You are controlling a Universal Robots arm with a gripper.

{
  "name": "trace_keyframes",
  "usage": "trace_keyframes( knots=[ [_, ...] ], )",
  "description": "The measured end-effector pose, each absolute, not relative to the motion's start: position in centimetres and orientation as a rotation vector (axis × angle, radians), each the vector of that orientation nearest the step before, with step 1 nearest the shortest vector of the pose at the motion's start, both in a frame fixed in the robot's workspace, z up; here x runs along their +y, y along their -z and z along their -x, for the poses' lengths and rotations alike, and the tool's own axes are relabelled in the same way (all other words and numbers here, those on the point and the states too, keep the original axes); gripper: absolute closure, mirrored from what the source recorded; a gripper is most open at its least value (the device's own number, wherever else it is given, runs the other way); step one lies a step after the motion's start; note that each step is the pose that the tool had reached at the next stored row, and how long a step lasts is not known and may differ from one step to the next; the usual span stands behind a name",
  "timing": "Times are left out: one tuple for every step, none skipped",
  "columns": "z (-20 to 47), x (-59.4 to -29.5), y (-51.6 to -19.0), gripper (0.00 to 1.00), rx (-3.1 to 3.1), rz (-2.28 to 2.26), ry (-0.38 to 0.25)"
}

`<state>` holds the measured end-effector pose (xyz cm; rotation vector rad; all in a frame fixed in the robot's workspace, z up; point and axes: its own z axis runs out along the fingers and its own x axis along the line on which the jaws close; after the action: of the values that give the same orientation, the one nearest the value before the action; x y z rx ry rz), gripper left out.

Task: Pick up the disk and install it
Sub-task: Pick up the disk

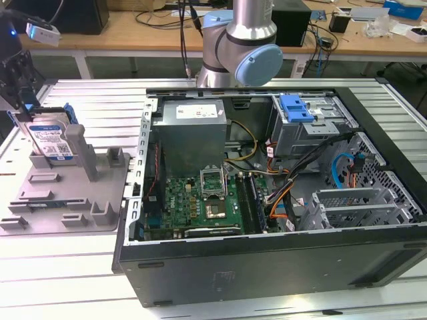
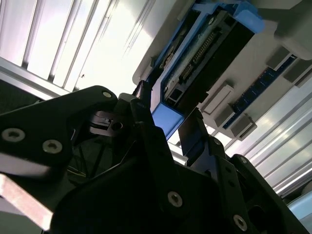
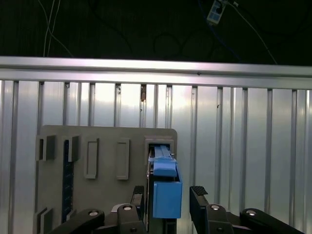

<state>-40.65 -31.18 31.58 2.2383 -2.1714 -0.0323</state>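
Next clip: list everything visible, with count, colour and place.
table: 1, silver slats, under everything
case: 1, black, open, on the table
power supply: 1, grey, inside the case
motherboard: 1, green, inside the case
latch: 1, blue, inside the case
holder: 1, grey, on the table beside the case
disk: 1, silver in blue carrier, upright in the holder
arm: 1, grey and blue, behind the case
gripper: 1, black, open, straddling the disk's top

My gripper (image 3: 168,191) looks matt black with bright screw heads, the disk (image 1: 50,139) is dull silver metal under a glossy label in a smooth blue plastic carrier, its holder (image 1: 67,200) is matt grey plastic, and the table (image 1: 100,100) is ribbed, shiny metal.
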Motion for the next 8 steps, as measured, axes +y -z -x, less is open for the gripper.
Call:
trace_keyframes(
  knots=[
    [40.65, -31.18, -31.56, 0.5, -2.171, -2.238, 0.032],
    [40.65, -31.18, -31.51, 0.5, -2.171, -2.238, 0.032],
    [40.66, -31.18, -31.5, 0.5, -2.171, -2.238, 0.032],
    [40.67, -31.19, -31.46, 0.5, -2.171, -2.238, 0.032],
    [40.67, -31.19, -31.43, 0.5, -2.172, -2.238, 0.032],
    [40.69, -31.21, -31.39, 0.5, -2.172, -2.238, 0.032],
    [40.69, -31.22, -31.36, 0.5, -2.171, -2.238, 0.032],
    [40.69, -31.22, -31.31, 0.5, -2.171, -2.238, 0.032]
  ],
)
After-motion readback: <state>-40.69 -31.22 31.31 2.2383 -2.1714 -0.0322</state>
